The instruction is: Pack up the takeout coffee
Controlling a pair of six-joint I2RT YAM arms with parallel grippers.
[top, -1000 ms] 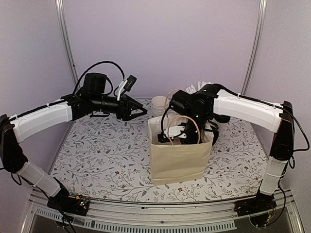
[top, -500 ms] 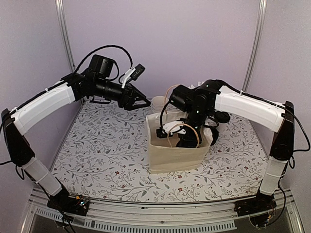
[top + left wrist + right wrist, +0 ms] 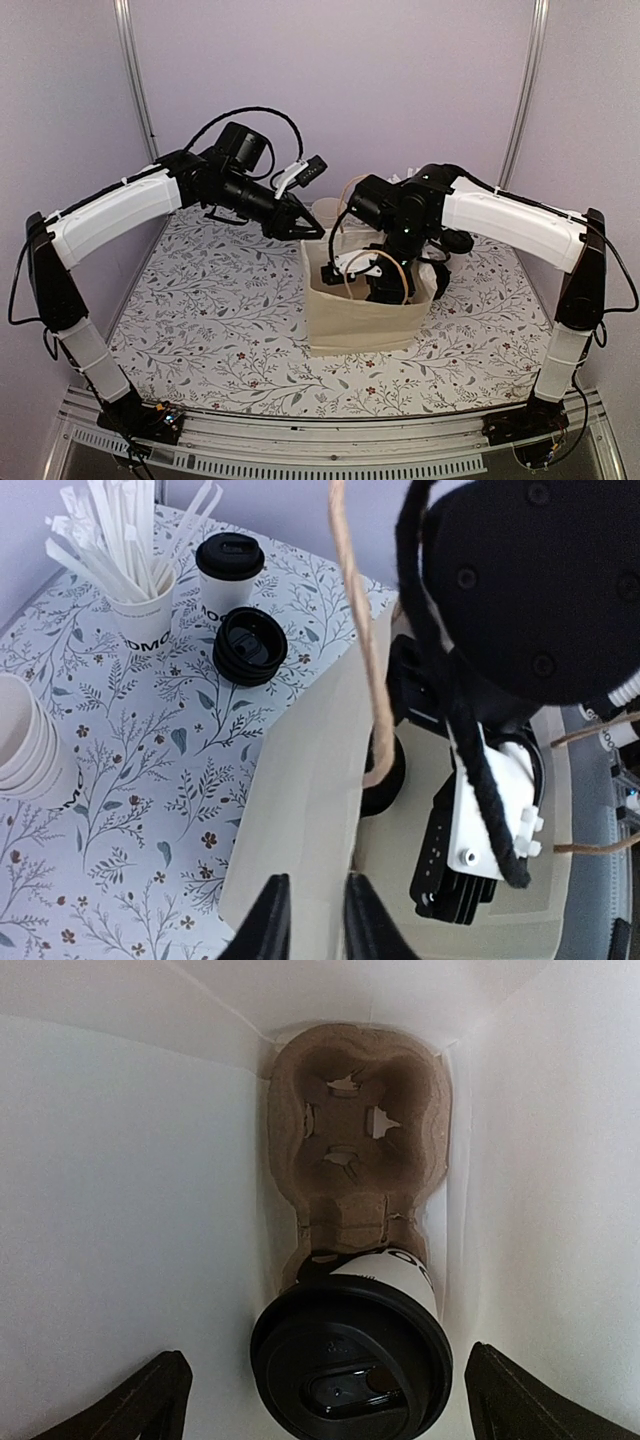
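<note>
Inside the paper bag (image 3: 360, 325), a lidded coffee cup (image 3: 352, 1345) stands upright in the carrier (image 3: 355, 1130), directly beneath the right gripper (image 3: 325, 1380), wide open and empty; the left gripper (image 3: 315, 920), fingers close together at the bag's rim, grip unclear.

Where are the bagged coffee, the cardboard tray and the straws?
bagged coffee (image 3: 350, 1355): right wrist view, black lid.
cardboard tray (image 3: 395, 1085): right wrist view, empty pocket.
straw cup (image 3: 140, 625): left wrist view, cup wall.
</note>
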